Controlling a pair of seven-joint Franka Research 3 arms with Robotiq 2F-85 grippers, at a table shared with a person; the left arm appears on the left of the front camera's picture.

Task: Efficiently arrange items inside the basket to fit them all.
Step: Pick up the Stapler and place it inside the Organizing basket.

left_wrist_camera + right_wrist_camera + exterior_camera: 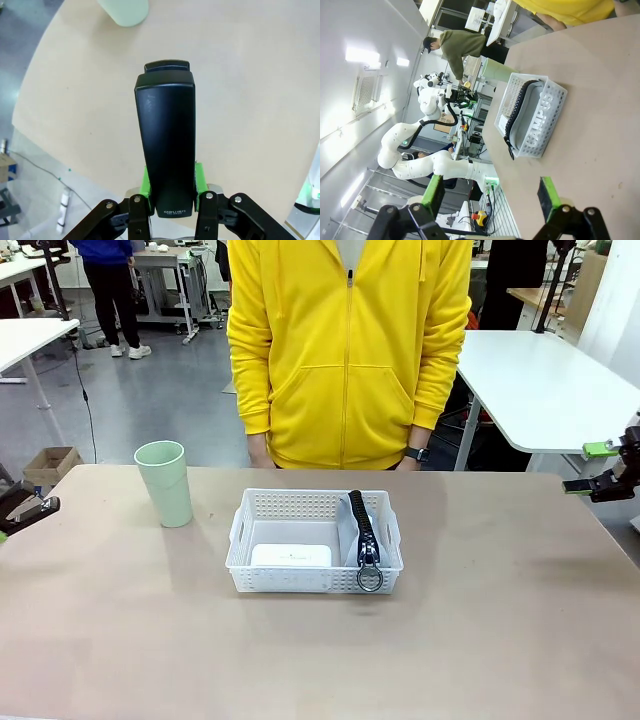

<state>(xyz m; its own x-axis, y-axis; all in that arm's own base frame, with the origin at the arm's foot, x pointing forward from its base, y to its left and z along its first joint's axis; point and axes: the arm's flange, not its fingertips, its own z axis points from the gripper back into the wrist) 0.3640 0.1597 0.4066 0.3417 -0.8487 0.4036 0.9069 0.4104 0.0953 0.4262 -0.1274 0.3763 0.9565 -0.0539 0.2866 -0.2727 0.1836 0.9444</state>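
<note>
So the left gripper (170,181) is pinching the small black stapler (165,130) by its back end, one green pad on each side. It's held up over the far left edge of the table (480,620), well away from the basket (262,508). The right gripper (491,196) hangs off at the right side with its fingers spread wide and nothing between them.

The white basket sits mid-table. The white rounded box (290,555) lies flat in its front left part. The grey zip pouch (350,535) stands on edge along the right wall, zipper up, with the ring pull (369,579) hanging over the near rim. The pale green cup (165,483) stands upright on the table, left of the basket.
</note>
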